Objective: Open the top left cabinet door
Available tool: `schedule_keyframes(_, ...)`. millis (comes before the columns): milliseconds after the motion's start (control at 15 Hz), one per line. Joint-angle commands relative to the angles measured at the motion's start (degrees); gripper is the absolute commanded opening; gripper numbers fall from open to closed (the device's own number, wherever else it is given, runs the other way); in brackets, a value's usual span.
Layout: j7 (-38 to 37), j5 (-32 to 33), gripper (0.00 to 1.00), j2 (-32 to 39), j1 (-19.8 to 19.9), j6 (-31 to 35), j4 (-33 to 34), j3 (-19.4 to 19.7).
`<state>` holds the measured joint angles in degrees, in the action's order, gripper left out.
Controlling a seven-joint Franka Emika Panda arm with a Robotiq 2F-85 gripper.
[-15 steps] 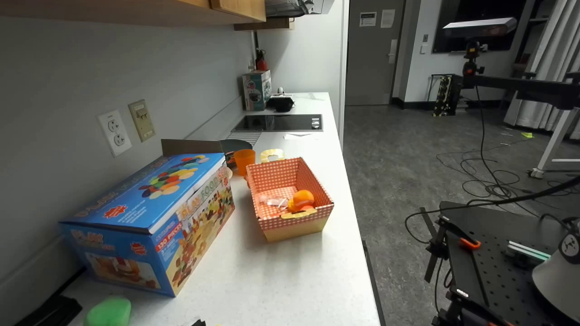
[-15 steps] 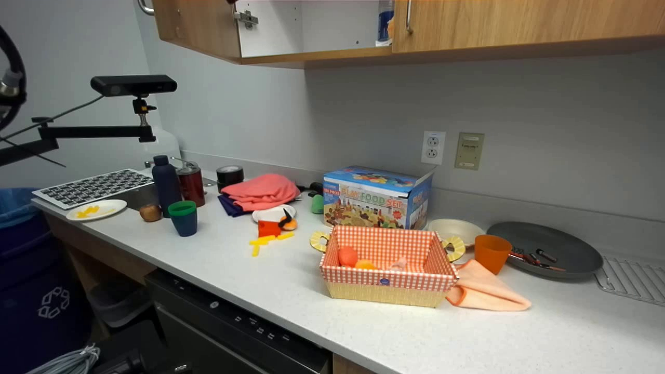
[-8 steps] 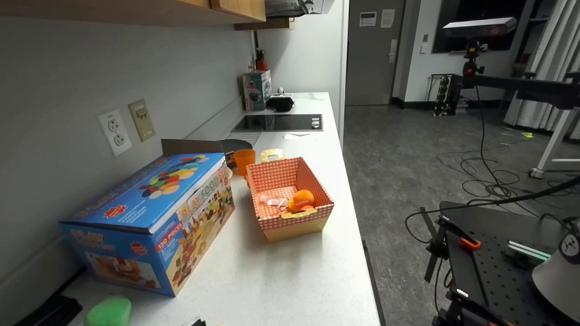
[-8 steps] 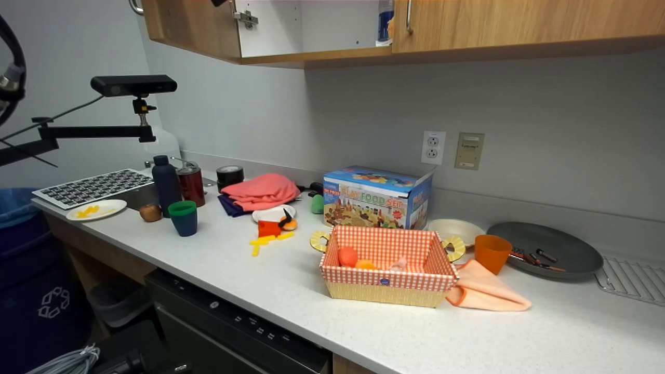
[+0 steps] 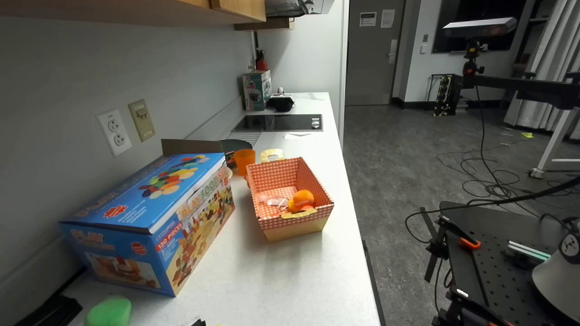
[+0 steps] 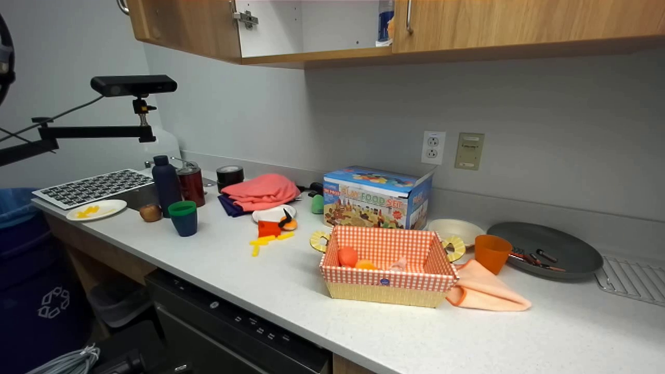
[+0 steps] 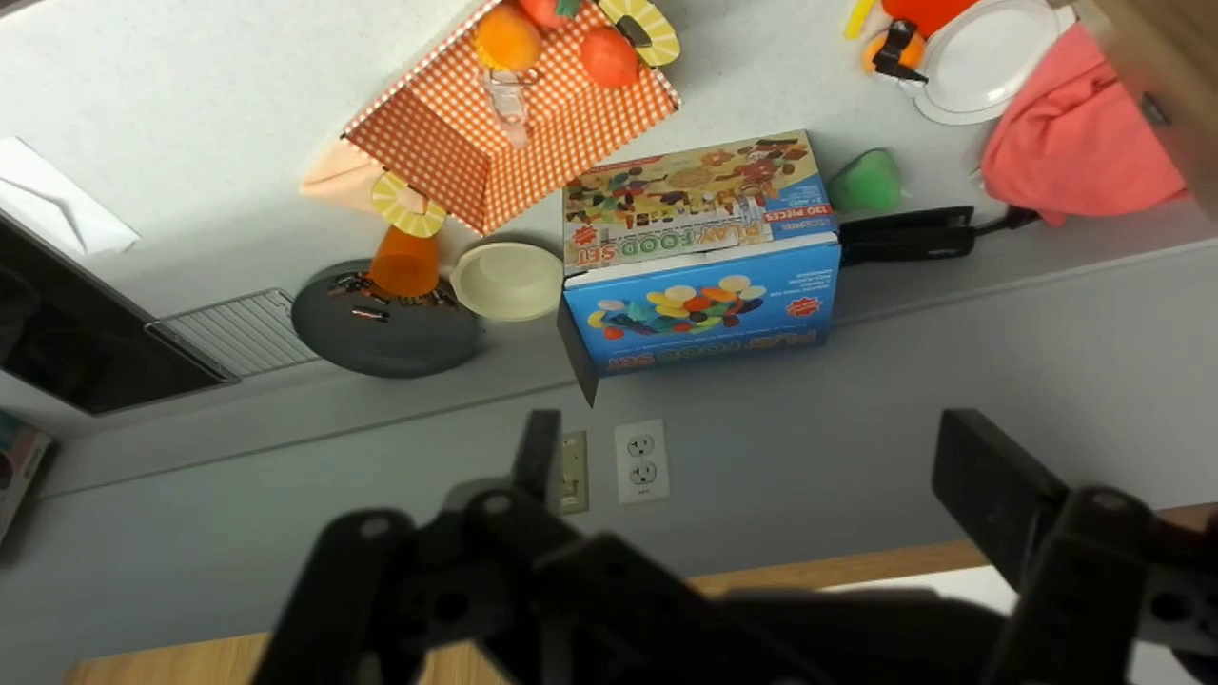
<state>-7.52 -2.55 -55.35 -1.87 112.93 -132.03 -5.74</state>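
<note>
The wooden cabinet door [image 6: 187,28] at the upper left stands swung open in an exterior view, with its metal handle [image 6: 123,6] at the far left edge. Its hinge [image 6: 245,19] and the white cabinet interior [image 6: 322,26] show. In the wrist view, a brown panel [image 7: 1161,76] at the upper right looks like this door. My gripper [image 7: 752,433] is open, its fingers wide apart with nothing between them. The cabinet's bottom edge [image 7: 837,568] lies behind it low in the wrist view. The gripper is out of both exterior views.
A closed cabinet door [image 6: 519,21] adjoins the opening. A blue item [image 6: 384,23] stands inside the cabinet. Below on the counter are the play food box [image 6: 376,200], a checkered basket [image 6: 389,293], bottles and cups. A camera [image 6: 134,85] on an arm stands at left.
The door has swung further open, its handle end moving left. A dark tip at the top edge beside the door has left the view. The dark arm part at the left edge moved left.
</note>
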Motion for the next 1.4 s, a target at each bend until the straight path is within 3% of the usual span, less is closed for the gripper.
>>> schedule_keyframes(0, 2.3, -4.0, 1.00, 2.2, -3.0, -2.8, 3.2, 2.2)
schedule_keyframes(333, 8.1, -10.8, 1.00, 3.3, -7.3, -6.3, 4.8, 5.7)
schedule_keyframes(1333, 20.1, -19.3, 1.00, 5.1, -11.0, -14.5, 7.8, 10.0)
